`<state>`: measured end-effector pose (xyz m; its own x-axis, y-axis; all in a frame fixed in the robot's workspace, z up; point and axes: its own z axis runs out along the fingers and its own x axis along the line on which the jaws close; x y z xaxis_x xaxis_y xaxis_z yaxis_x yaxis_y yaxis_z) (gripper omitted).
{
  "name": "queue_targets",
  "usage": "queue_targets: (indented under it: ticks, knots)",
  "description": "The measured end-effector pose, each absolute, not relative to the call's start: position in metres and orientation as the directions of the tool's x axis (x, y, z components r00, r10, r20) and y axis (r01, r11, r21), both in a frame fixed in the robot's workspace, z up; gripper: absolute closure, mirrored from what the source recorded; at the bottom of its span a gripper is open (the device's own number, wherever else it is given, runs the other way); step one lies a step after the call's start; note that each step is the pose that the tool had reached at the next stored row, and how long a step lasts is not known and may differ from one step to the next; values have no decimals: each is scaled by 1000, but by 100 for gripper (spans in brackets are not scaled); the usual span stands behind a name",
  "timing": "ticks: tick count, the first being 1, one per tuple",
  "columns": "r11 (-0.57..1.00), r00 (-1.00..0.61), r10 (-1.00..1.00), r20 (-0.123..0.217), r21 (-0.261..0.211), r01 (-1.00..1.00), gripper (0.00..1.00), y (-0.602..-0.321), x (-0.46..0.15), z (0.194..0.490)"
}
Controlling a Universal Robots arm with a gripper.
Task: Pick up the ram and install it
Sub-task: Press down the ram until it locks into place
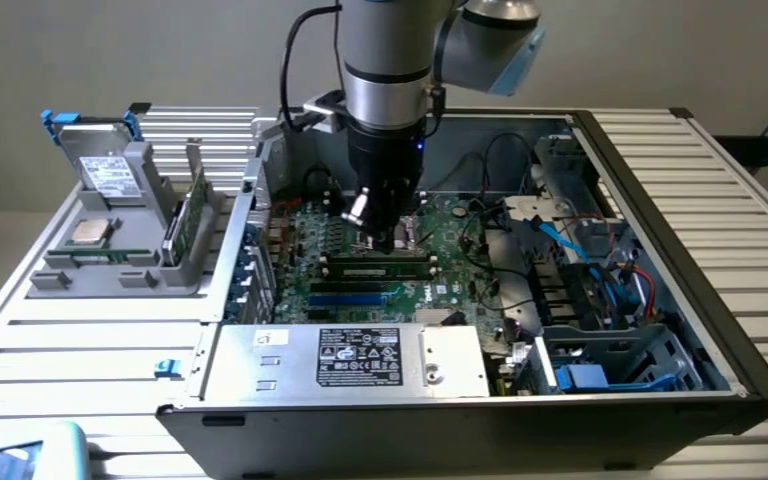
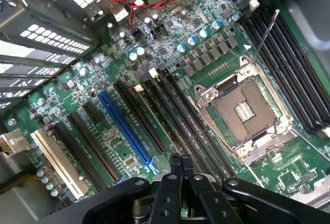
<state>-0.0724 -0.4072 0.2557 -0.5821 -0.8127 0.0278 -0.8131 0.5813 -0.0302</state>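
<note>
Closest to the lens, in the wrist view: tool (image 2: 180, 163), black fingers pressed together at the tips, pinching nothing. Just under and past those tips, a bank of long black slots (image 2: 181, 113) on the green motherboard (image 2: 77, 79), flanked by a blue slot (image 2: 124, 126) on one side and an open processor socket (image 2: 246, 111) on the other. Cannot tell from this view whether any of the black slots is filled.

In the exterior view: tool (image 1: 381, 238) pointing straight down inside the open computer case (image 1: 704, 270), low over the motherboard. Just beside it, on the side toward the camera, the ram (image 1: 377, 266): green stick with dark chips, long axis running from the exterior view's left to its right, across the tool's line of descent. Looks seated on edge among the slots rather than lying loose, though hard to be sure. Touching or a hair apart: cannot tell.

Judging from this, ram no longer in the grip and already at its place on the board; closed fingers suited to pushing down, not grasping.

Well apart, at the exterior view's left on the table (image 1: 37, 350): grey rack (image 1: 104, 270) holding another upright green board (image 1: 195, 215).
</note>
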Motion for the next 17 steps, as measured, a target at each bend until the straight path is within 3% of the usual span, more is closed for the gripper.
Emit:
queue_targets:
  ticks: [17]
  knots:
    - [774,-775,-632,28,-30,-632,89,-407,-72,256]
